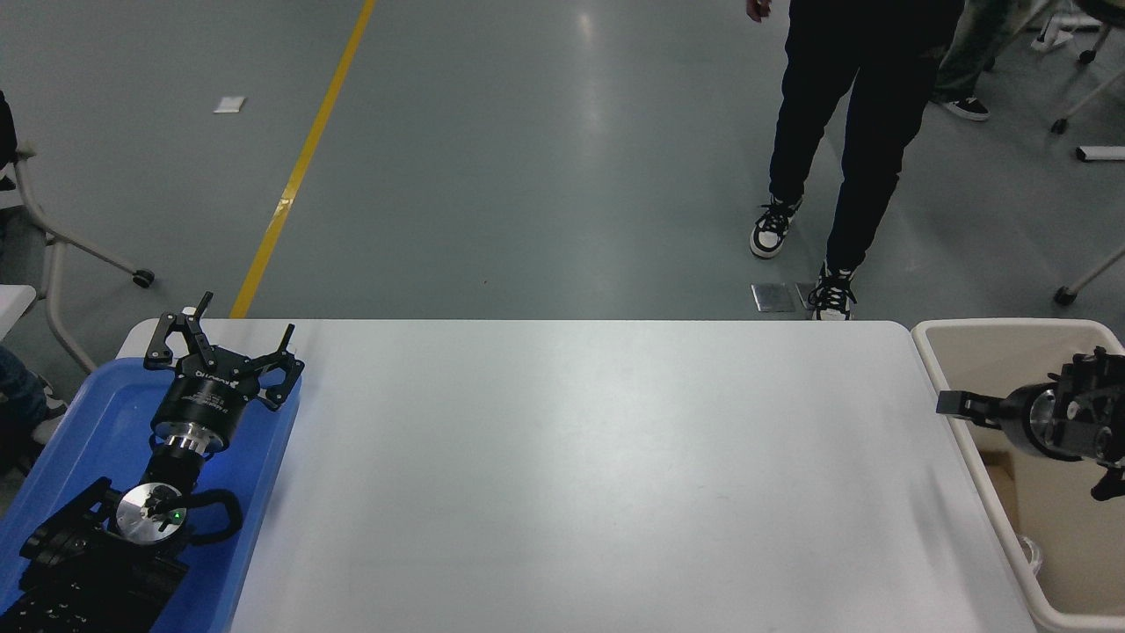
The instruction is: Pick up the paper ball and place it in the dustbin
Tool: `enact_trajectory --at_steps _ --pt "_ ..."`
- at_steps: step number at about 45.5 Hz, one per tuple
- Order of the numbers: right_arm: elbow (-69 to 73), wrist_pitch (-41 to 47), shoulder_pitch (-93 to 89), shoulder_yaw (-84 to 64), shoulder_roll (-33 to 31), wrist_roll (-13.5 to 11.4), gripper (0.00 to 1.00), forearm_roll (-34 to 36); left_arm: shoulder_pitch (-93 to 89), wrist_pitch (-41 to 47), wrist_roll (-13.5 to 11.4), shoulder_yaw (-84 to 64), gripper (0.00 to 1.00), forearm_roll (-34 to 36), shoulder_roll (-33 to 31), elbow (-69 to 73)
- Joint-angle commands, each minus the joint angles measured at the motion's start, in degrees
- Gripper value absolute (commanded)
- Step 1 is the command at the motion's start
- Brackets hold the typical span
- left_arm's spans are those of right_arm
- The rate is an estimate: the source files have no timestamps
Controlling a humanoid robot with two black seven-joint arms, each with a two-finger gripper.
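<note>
The cream-white dustbin (pixel 930 352) stands off the table's right end. My right gripper (pixel 1011 387) hangs over the bin's left part, above its rim, pointing left. It looks open and holds nothing. The paper ball is not in view; the arm hides part of the bin's inside. My left gripper (pixel 224 338) is open and parked over the blue tray (pixel 88 413) at the lower left.
The white table (pixel 571 475) fills the middle. A person in black trousers (pixel 844 132) walks on the floor just past the table's far right edge. A chair frame (pixel 61 246) stands at the far left. Clear plastic (pixel 1028 554) lies in the bin.
</note>
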Motion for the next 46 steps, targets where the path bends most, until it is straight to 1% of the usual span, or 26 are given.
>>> enact_trajectory --at_steps 1,8,13,18,24,32,38,42,46 --pt "13.8 10.4 15.3 -2.1 2.0 0.3 1.0 -0.1 0.0 0.0 0.1 0.0 0.99 0.0 0.0 0.0" --pt "19.8 17.7 20.8 -1.9 5.3 0.3 1.0 0.5 0.0 0.0 0.1 0.0 0.99 0.0 0.0 0.0" --pt "24.2 21.4 25.6 -1.9 5.5 0.3 1.0 1.3 0.0 0.0 0.1 0.0 0.99 0.0 0.1 0.0" --pt "26.9 21.5 29.6 -3.1 6.3 0.3 1.0 3.0 0.0 0.0 0.0 0.0 0.99 0.0 0.1 0.0" --pt "27.7 21.5 34.7 -6.4 10.7 0.3 1.0 6.3 0.1 0.0 0.0 0.0 0.99 -0.1 0.1 0.0" --pt "29.8 21.1 39.0 -10.3 18.3 0.4 1.0 12.0 0.1 0.0 -0.1 0.0 0.99 -0.1 0.1 0.0" --pt "32.8 21.0 42.5 -11.4 20.9 0.4 1.0 15.3 0.1 0.0 -0.1 0.0 0.99 -0.1 0.1 0.0" --pt "35.6 21.0 45.7 -11.4 22.7 0.4 1.0 16.3 0.1 0.0 -0.1 0.0 0.99 -0.1 0.1 0.0" --pt "37.3 21.1 47.3 -11.5 23.1 0.4 1.0 17.0 0.1 0.0 -0.2 0.0 0.99 -0.1 0.1 0.0"
